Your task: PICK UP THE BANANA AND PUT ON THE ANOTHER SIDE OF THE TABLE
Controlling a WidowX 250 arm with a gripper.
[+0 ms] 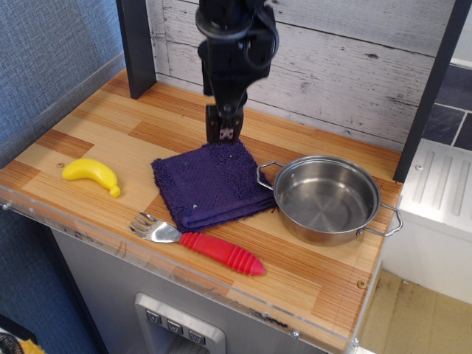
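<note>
The small yellow toy banana [92,175] lies on the wood-plank table [110,133] near its front left corner, stem pointing right. My black gripper [223,135] hangs from the arm at the back middle, just above the far edge of the folded purple cloth. It is well to the right of and behind the banana. Its fingers look close together with nothing between them.
A folded dark purple cloth [210,184] lies in the middle. A steel pan [327,199] with two handles sits to its right. A red-handled fork [199,245] lies near the front edge. A dark post [136,48] stands at the back left.
</note>
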